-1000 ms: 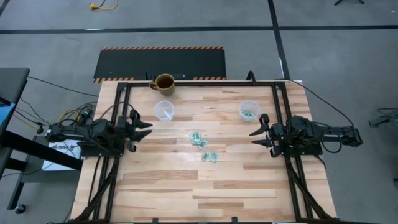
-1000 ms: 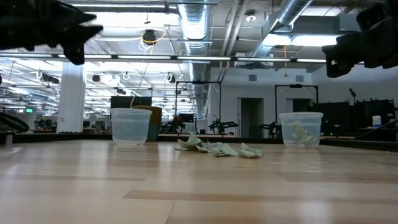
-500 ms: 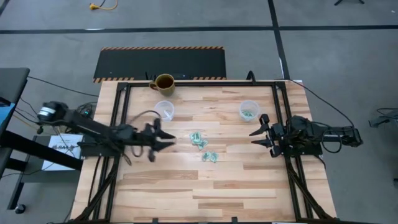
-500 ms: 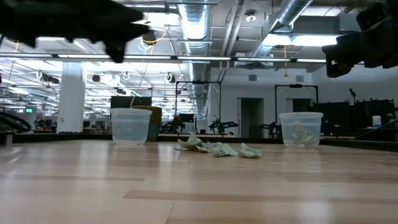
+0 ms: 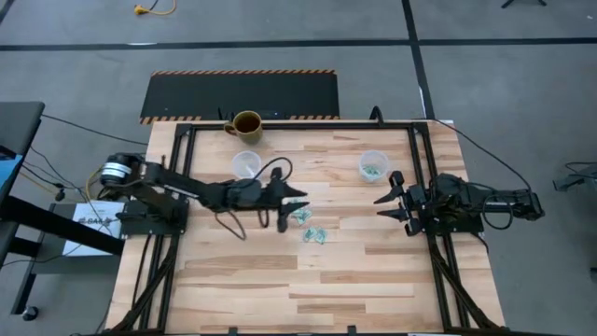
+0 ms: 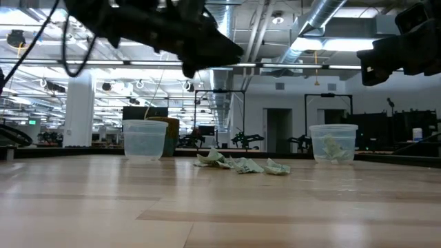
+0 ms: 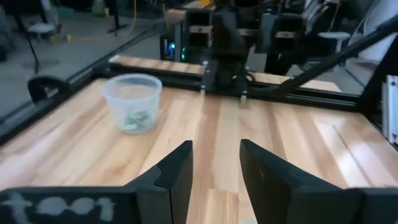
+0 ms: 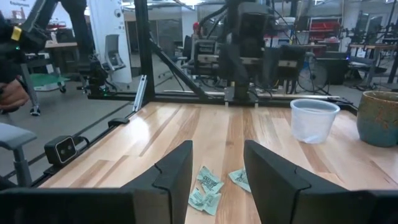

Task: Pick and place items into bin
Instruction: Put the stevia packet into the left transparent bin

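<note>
- The left gripper (image 5: 297, 201) is stretched out over the middle of the table (image 5: 280, 280), held above the wood, with its fingers spread apart and nothing between them.
- Its tips hang right above the left edge of the loose wrapped candies (image 5: 308, 224), which lie in a small scatter at the centre of the table.
- In the low view the candies (image 6: 241, 164) rest flat on the wood, and the left gripper (image 6: 220, 52) is well above them.
- A clear cup (image 5: 373, 166) stands far right of the scatter and holds a few candies already.
- A second clear cup (image 5: 245, 165) stands far left of the scatter; whether it holds anything cannot be told.
- A brown mug (image 5: 246, 124) sits at the far edge of the table, behind the left cup.
- The right gripper (image 5: 390, 196) waits at the right side of the table, fingers spread and empty, well apart from the candies.
</note>
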Robot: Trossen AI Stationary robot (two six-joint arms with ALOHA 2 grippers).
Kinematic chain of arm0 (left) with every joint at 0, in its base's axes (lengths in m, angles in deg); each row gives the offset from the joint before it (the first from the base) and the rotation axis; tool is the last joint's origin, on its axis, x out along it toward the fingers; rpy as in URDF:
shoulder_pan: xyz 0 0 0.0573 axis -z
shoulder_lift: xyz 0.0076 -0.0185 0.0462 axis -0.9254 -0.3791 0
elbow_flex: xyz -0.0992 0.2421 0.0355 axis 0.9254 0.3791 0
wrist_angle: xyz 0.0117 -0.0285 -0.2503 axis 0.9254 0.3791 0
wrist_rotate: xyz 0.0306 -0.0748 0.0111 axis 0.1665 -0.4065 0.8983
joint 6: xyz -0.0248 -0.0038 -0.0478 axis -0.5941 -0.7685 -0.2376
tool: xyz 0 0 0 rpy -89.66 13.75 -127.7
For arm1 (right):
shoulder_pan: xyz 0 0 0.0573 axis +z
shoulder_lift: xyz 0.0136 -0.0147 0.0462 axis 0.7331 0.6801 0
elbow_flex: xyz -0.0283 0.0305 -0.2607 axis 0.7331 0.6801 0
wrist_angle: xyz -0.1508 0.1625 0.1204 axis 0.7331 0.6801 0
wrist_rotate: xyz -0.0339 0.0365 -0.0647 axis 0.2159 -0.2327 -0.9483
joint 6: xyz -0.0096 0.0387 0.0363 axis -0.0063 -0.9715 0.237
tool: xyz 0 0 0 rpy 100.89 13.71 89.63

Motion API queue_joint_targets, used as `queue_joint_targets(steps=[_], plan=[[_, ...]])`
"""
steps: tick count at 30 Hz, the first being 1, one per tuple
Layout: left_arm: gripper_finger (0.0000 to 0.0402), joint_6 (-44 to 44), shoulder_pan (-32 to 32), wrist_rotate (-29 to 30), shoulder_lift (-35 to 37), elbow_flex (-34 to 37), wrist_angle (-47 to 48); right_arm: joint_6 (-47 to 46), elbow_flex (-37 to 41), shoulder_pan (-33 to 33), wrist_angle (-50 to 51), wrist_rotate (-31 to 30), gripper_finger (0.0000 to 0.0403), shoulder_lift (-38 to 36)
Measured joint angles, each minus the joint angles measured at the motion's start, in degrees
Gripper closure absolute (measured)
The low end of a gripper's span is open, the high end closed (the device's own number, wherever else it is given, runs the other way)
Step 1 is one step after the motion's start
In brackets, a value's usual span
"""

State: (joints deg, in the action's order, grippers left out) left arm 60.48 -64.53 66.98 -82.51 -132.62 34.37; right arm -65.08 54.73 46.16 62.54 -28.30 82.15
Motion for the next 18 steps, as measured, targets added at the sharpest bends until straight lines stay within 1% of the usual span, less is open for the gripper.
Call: queue_joint_targets(steps=[2, 5, 8, 11, 13, 18], plan=[[0.0281, -1.99, -0.64, -1.08, -2.20, -2.10, 2.62, -0.01, 0.00, -0.01, 0.00, 0.00, 0.0264, 0.00], [0.0281, -5.08, -1.15, -2.80, -4.44, -5.41, 10.81, -0.01, 0.00, 0.00, 0.00, 0.00, 0.0266, 0.00], [0.0281, -4.35, -1.12, -7.77, -5.79, -8.17, 16.30, 0.00, 0.00, -0.01, 0.00, 0.00, 0.0268, 0.00], [0.0281, -2.14, -0.53, -14.49, -6.46, -10.38, 17.81, 0.01, 0.00, -0.01, 0.00, 0.02, 0.0268, 0.00], [0.0281, -0.81, -0.43, -17.79, -6.46, -10.97, 18.52, 0.01, 0.00, -0.01, 0.02, 0.00, 0.0267, 0.00], [0.0281, -2.05, -1.06, -18.49, -6.46, -11.19, 19.49, 0.00, 0.00, 0.00, 0.00, 0.02, 0.0264, 0.00]])
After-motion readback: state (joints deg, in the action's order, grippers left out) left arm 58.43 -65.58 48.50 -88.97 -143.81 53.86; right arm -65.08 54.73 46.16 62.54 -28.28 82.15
